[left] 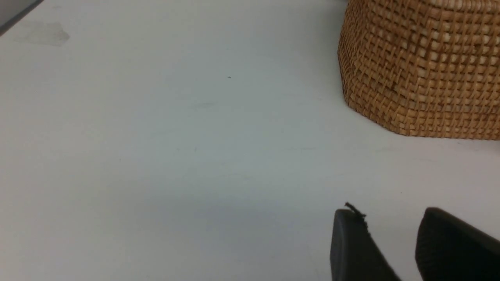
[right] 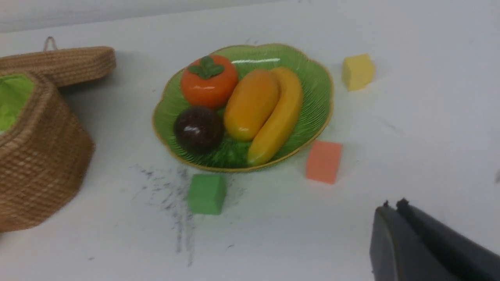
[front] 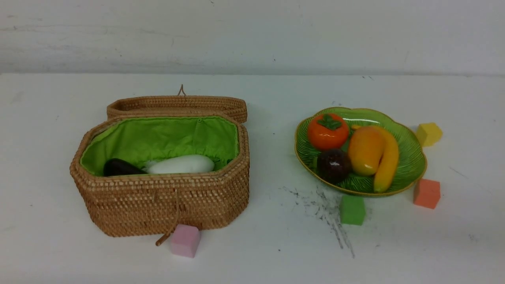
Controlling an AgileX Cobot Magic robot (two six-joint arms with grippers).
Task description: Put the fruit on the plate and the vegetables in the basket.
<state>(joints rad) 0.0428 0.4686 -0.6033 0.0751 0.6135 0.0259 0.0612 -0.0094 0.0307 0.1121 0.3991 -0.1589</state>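
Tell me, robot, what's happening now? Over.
Left gripper open, right gripper shut, both empty. Four fruits on plate. Eggplant, radish in basket. Nothing blocking.

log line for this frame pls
plate: persimmon, mangosteen, mango, banana | basket: eggplant, radish | left claw: open, empty | right claw: shut, empty

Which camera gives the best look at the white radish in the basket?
The front view: the white radish lies in the open basket. Both wrist views show only part of the basket, never the radish.
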